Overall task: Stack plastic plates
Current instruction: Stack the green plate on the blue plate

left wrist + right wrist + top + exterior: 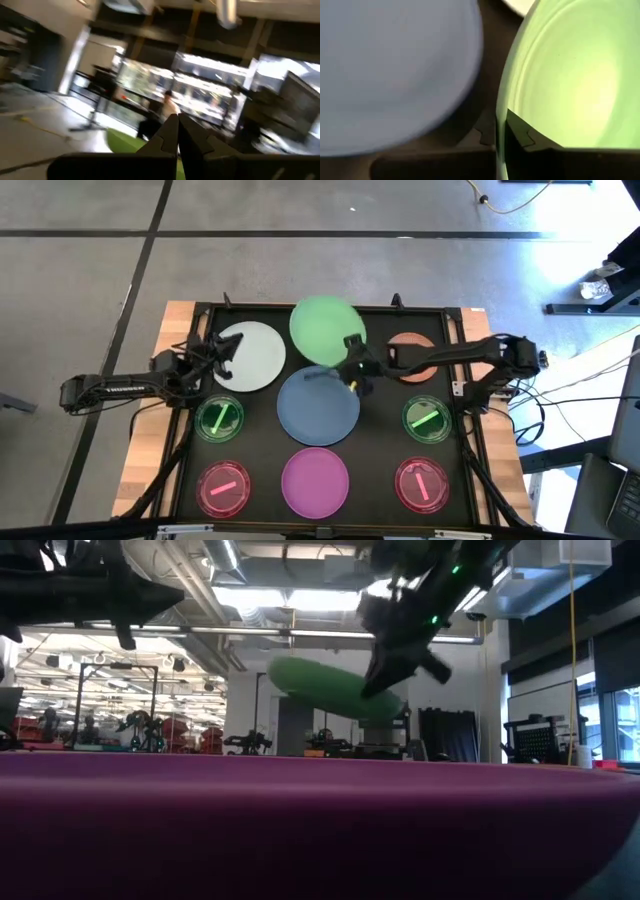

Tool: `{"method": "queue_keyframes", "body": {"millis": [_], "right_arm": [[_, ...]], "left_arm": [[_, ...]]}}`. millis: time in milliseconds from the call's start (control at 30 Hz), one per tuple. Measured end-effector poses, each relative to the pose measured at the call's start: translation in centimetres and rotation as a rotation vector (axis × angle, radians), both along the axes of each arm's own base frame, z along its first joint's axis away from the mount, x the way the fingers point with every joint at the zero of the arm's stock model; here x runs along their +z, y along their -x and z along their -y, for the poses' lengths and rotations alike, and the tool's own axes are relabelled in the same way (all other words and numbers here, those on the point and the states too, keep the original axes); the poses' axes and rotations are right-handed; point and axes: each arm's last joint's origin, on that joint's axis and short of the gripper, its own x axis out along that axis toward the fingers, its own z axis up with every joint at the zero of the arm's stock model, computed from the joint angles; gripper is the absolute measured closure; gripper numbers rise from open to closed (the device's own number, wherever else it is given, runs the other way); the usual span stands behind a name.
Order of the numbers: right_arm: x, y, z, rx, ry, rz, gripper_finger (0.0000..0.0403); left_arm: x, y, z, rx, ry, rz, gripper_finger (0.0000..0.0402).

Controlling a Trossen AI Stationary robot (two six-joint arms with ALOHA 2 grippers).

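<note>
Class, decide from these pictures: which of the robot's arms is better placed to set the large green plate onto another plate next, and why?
The right. The right gripper is shut on the large green plate's rim, holding it tilted in the air beside the blue plate. The left gripper hovers over the white plate, holding nothing.

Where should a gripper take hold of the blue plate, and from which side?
At its thin rim, one finger above and one below: the blue plate lies flat, so only the edge offers a grip. The side toward the right gripper looks best, although that gripper is shut on the green plate at its rim, lifted and tilted.
</note>
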Motion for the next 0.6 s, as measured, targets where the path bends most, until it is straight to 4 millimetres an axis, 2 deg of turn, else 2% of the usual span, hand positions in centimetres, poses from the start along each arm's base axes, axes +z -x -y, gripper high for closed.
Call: {"method": "queue_keyframes", "body": {"millis": [200, 400, 600], "right_arm": [[-0.2, 0.3, -4.6, 0.138, -0.083, -0.035, 0.0402], [-0.6, 0.5, -8.2, 0.252, -0.159, -0.048, 0.0402], [-1.2, 1.1, -10.1, 0.294, -0.244, -0.071, 0.0403]], "left_arm": [[0.2, 0.5, -0.5, 0.205, 0.076, 0.057, 0.0399], [0.2, 0.5, -0.5, 0.205, 0.085, 0.063, 0.0399], [0.1, 0.3, -0.4, 0.153, 0.06, 0.032, 0.0399]]}}
